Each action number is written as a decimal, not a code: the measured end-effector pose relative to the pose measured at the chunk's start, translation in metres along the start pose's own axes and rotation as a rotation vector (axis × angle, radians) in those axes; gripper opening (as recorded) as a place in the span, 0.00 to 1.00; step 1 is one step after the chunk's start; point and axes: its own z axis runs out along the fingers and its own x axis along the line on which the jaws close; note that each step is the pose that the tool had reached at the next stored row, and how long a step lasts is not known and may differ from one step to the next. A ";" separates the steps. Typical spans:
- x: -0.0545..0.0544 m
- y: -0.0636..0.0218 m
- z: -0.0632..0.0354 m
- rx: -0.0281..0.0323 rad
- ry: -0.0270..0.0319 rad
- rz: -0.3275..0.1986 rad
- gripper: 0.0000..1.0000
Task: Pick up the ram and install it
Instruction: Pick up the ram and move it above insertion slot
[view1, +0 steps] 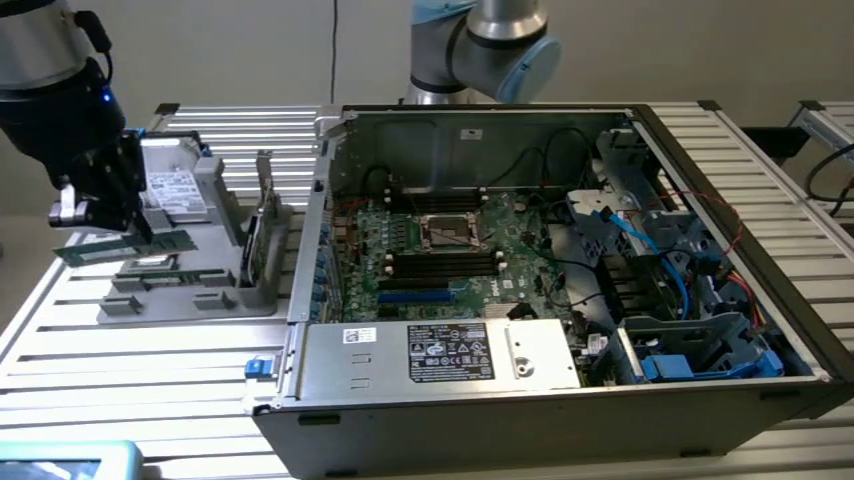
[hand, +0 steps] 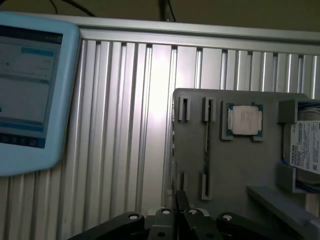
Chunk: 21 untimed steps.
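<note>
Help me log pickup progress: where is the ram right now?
The ram is at the exterior view's far left, held by the gripper just above the grey parts tray, outside the computer case.

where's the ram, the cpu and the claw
the ram (view1: 160, 243), exterior view, free end of the green stick
the cpu (hand: 245, 120), wrist view, centre of its metal lid
the claw (view1: 107, 230), exterior view, midway between its fingertips

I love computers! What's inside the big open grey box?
Inside the open grey metal computer case lie a green motherboard and blue cables. The silver labelled metal box hides whatever sits beneath it.
</note>
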 end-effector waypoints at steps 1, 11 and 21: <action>0.001 -0.0025 -0.0044 -0.0010 -0.0001 0.000 0.12; 0.014 -0.0300 -0.0508 -0.0127 -0.0012 0.000 0.12; 0.020 -0.0575 -0.0828 -0.0383 -0.0024 0.000 0.12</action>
